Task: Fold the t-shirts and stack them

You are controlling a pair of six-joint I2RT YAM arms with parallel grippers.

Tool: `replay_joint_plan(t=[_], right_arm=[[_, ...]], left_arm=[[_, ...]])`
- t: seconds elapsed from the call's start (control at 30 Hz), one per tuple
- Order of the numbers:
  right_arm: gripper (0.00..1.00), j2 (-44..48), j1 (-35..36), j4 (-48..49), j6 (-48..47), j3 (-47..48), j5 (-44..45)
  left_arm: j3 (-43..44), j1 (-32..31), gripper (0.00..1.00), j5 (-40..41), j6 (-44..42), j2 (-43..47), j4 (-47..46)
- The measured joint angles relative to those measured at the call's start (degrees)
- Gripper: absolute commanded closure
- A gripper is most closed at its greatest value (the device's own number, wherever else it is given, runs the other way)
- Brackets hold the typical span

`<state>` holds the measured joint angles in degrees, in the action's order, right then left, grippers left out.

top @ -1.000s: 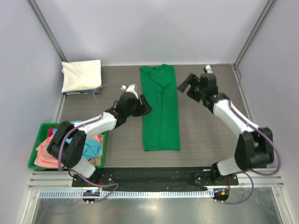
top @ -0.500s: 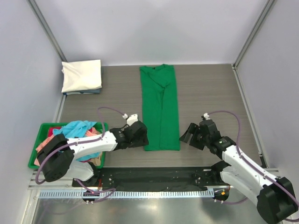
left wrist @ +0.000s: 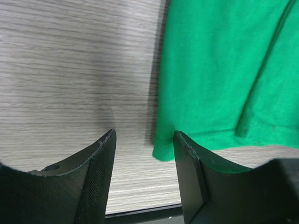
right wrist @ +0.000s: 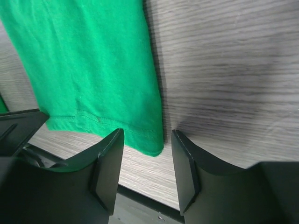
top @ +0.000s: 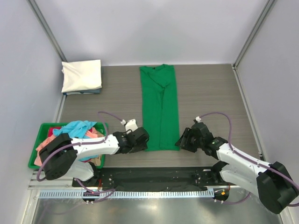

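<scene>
- At the desk's (top: 210, 93) far-left corner, a cream-white t-shirt (top: 81, 75) lies folded. More shirts heap in the green bin (top: 32, 164) at the near left.
- The left tool (top: 140, 140) sits at the near-left hem corner of the green t-shirt (top: 160, 107). Its jaws are about half parted with the corner in the gap, and nothing is pinched.
- The green t-shirt is a narrow strip, its long axis running near to far, hem towards the arms.
- The right tool (top: 183, 140) straddles the near-right hem corner, likewise half parted and holding nothing. Each arm is equally near its own corner.
</scene>
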<state>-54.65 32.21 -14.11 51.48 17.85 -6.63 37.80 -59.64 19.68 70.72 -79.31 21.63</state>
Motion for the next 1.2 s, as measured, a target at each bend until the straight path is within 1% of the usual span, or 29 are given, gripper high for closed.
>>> replay_joint_plan(t=[0.03, 0.07, 0.13, 0.17, 0.23, 0.33, 0.43, 0.47, 0.53, 0.57, 0.7, 0.83, 0.93, 1.0, 1.1, 1.2], right_arm=[[0.50, -0.3, 0.0, 0.7, 0.2, -0.2, -0.1], [0.53, -0.7, 0.0, 1.5, 0.3, -0.4, -0.2], [0.57, -1.1, 0.1, 3.3, 0.8, -1.1, -0.4], [0.61, -1.4, 0.1, 4.3, 1.1, -1.5, -0.5], [0.64, -1.9, 0.2, 5.8, 1.6, -2.1, -0.8], [0.73, -2.5, 0.3, 7.7, 2.0, -2.8, -1.1], [0.85, -2.8, 0.4, 8.6, 2.3, -3.4, -1.2], [0.92, -2.8, 0.4, 8.7, 2.4, -3.5, -1.1], [0.99, -2.8, 0.4, 8.8, 2.5, -3.7, -1.1], [0.99, -2.7, 0.4, 8.8, 2.5, -3.7, -1.1], [0.99, -0.5, 0.5, 6.0, 2.5, -3.5, -0.9], [0.99, 5.2, 0.7, -2.5, 2.4, -3.1, 0.1], [0.99, 7.9, 0.7, -9.7, 2.2, 0.4, 1.3], [0.99, 7.4, 0.7, -14.1, 1.5, 5.8, 2.6], [0.99, 3.5, 0.7, -16.9, -0.1, 15.0, 5.0], [0.99, -3.3, -0.1, -18.2, -2.6, 24.7, 6.8]], left_arm=[[0.0, 0.0, 0.46, 0.1, 0.3, -0.2, -0.4], [0.0, 0.0, 0.49, 0.1, 0.6, -0.4, -0.9], [0.0, -0.1, 0.51, 0.2, 0.9, -0.9, -1.9], [0.1, -0.2, 0.54, 0.3, 1.1, -1.1, -2.4], [0.1, -0.3, 0.57, 0.3, 1.3, -1.6, -3.2], [0.1, -0.3, 0.62, 0.2, 1.4, -1.9, -4.0], [-0.2, -0.4, 0.74, 0.2, 2.0, -2.2, -5.0], [-0.2, -0.4, 0.86, 0.2, 2.3, -2.5, -5.4], [-0.2, -0.5, 0.98, 0.0, 2.6, -3.3, -6.2], [-0.2, -0.5, 1.00, -0.1, 2.7, -3.5, -6.7], [-0.1, -1.5, 1.00, 0.3, 2.4, -3.4, -6.5], [2.1, -4.5, 1.00, 1.0, 2.3, -1.7, -0.1], [5.8, -5.3, 1.00, 1.7, 1.7, 1.1, 5.1], [10.1, -5.2, 1.00, 3.3, 0.6, 2.7, 8.6], [16.9, -3.3, 1.00, 4.3, -2.3, 3.8, 12.6], [22.6, 1.9, 1.00, 4.2, -6.0, 3.7, 14.4]])
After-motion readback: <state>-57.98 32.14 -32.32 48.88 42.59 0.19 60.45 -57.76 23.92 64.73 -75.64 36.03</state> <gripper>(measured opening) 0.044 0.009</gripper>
